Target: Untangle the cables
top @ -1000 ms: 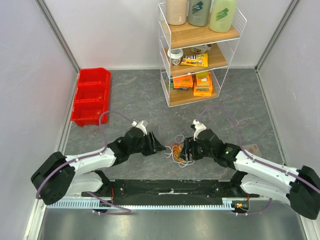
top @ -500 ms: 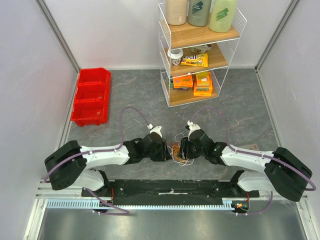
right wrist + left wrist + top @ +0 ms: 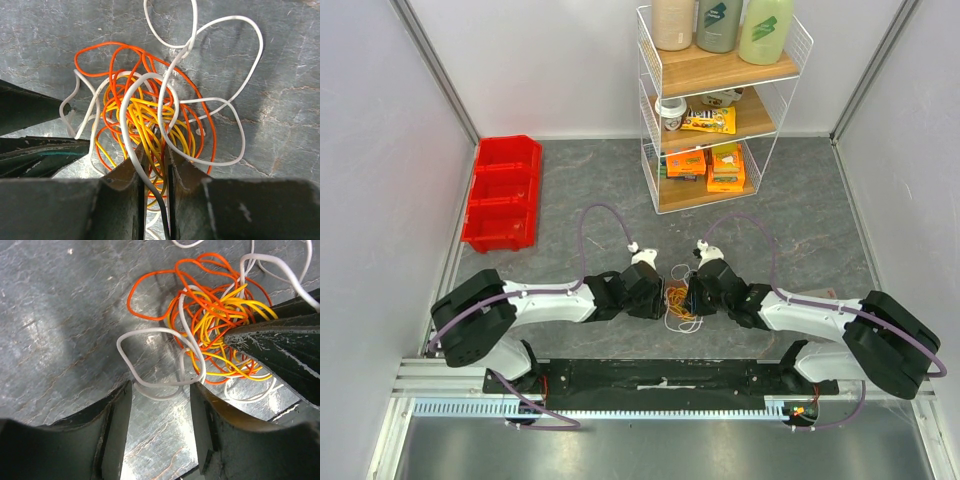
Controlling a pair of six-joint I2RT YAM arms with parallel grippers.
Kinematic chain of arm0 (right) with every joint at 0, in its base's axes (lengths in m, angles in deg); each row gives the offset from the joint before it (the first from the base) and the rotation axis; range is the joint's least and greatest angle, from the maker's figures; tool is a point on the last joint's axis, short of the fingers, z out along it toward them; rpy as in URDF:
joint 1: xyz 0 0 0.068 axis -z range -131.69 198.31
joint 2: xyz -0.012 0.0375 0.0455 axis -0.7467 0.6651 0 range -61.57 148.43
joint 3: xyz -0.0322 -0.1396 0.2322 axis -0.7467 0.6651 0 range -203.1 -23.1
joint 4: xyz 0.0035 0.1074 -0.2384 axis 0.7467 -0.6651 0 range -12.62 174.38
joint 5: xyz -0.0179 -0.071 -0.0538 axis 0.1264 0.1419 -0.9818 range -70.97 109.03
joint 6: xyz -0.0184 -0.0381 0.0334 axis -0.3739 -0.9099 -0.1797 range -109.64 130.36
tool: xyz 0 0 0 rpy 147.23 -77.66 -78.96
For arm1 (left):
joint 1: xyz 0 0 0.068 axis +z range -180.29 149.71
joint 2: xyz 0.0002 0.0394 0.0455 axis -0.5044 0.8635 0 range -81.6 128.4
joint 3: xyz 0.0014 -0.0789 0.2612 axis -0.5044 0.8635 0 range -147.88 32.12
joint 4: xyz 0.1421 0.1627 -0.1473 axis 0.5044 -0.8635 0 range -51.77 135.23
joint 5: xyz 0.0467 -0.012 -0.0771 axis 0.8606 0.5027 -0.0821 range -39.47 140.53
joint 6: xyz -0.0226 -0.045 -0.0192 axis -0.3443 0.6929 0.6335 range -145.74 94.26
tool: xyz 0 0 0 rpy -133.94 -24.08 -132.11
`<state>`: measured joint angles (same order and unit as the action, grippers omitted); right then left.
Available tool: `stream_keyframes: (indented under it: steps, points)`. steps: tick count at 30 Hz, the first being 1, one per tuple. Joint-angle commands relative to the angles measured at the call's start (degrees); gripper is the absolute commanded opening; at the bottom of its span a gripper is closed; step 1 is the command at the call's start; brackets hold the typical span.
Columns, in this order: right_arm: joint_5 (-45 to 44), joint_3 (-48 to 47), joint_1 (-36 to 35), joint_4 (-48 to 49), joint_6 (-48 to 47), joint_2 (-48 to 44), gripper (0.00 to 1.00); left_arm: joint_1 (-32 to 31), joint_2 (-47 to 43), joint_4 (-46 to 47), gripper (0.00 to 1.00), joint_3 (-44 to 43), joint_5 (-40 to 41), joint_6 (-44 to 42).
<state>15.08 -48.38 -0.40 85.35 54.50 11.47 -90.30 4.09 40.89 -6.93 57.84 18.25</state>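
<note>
The cables [image 3: 680, 304] lie in one tangle of white, orange and yellow strands on the grey table between my two arms. My left gripper [image 3: 659, 299] is at the tangle's left edge. In the left wrist view the left gripper [image 3: 160, 388] is open, and a white loop [image 3: 150, 360] lies just past its fingertips. My right gripper [image 3: 693, 297] presses in from the right. The right wrist view shows the right gripper [image 3: 154, 151] shut on white, yellow and orange strands of the cables [image 3: 145, 107]. The left fingers [image 3: 35, 107] show at that view's left edge.
Red bins [image 3: 503, 192] stand at the far left by the wall. A white wire shelf [image 3: 715, 110] with bottles and boxes stands at the back. A small flat card [image 3: 825, 297] lies by the right arm. The black base rail [image 3: 660, 378] runs along the near edge.
Both arms have stretched inward until the grippers meet the tangle. The right jaws have narrowed onto strands. The left jaws stand a little wider than before.
</note>
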Motion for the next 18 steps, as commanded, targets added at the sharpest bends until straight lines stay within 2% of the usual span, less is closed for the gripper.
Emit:
stream_keyframes:
  steps: [1,3,9,14,18]
  points:
    - [-1.2,-0.3,-0.1,1.7,0.7,0.2,0.23,-0.4,2.7,0.2,0.57,-3.2,1.7,-5.4]
    - [-1.2,-0.6,-0.1,1.7,0.6,0.4,0.22,-0.4,3.8,0.0,0.56,-4.2,2.2,-5.9]
    - [-1.9,-1.0,-0.1,1.0,0.8,-0.2,0.16,-0.6,4.7,-1.7,0.28,-4.9,1.6,-4.4]
    - [-6.3,-0.8,0.0,-0.9,0.9,-2.5,0.09,-0.9,-4.3,-3.3,0.05,0.3,1.0,-2.0]
    - [-12.4,-1.4,0.5,-5.4,0.9,-5.3,0.02,-0.9,-15.4,-9.0,0.02,3.2,2.1,-0.3]
